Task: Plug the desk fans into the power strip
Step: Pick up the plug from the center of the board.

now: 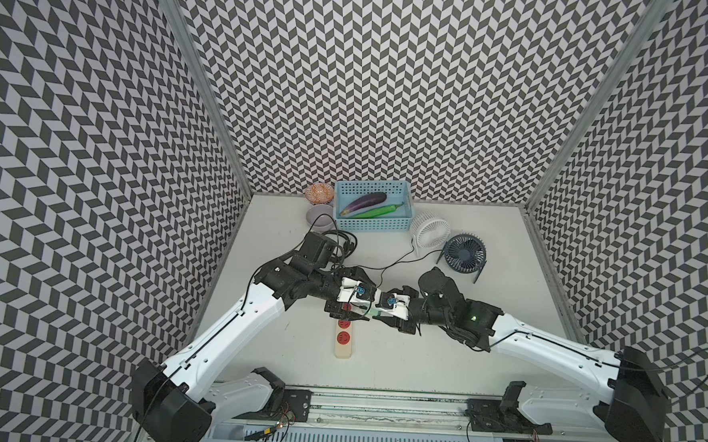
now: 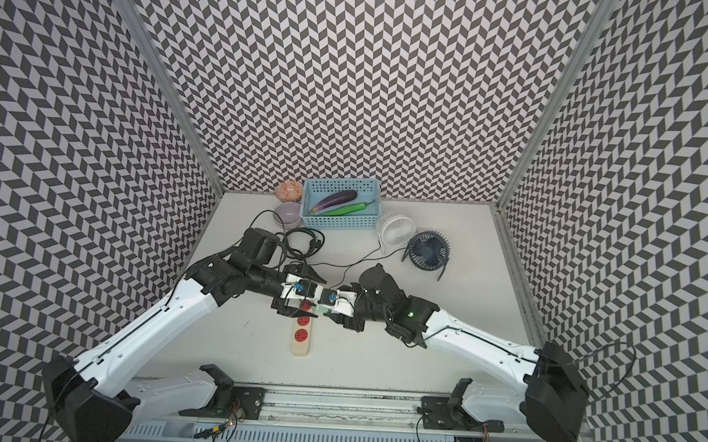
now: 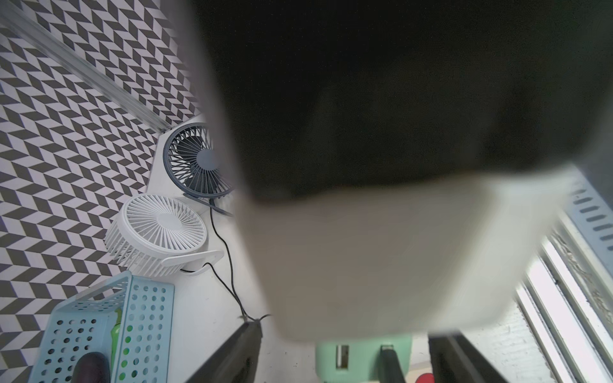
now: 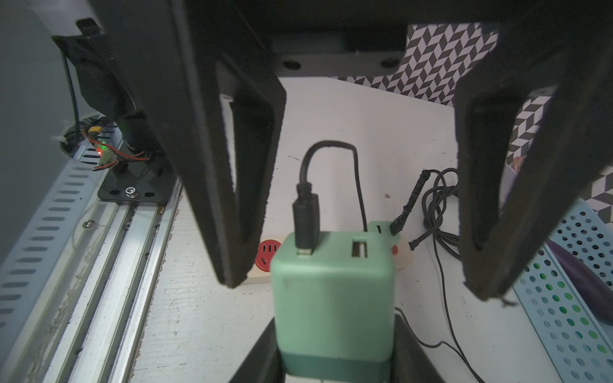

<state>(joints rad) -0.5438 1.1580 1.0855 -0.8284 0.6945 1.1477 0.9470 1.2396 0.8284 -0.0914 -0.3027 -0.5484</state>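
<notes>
Green USB charger cube (image 4: 331, 298) fills the lower centre of the right wrist view, pinched firmly by the right gripper (image 4: 335, 335), with a black USB plug (image 4: 306, 219) in one port. On both sides the left gripper (image 4: 358, 288) stands wide, not touching it. In both top views the cream power strip (image 1: 343, 343) lies below centre, its upper end under the grippers.

Both top views are looking down over the whole bench (image 1: 420, 358) from its near edge; both wrist cameras are peering closely past fingers (image 3: 238, 351) at the green adapter (image 4: 331, 298).
</notes>
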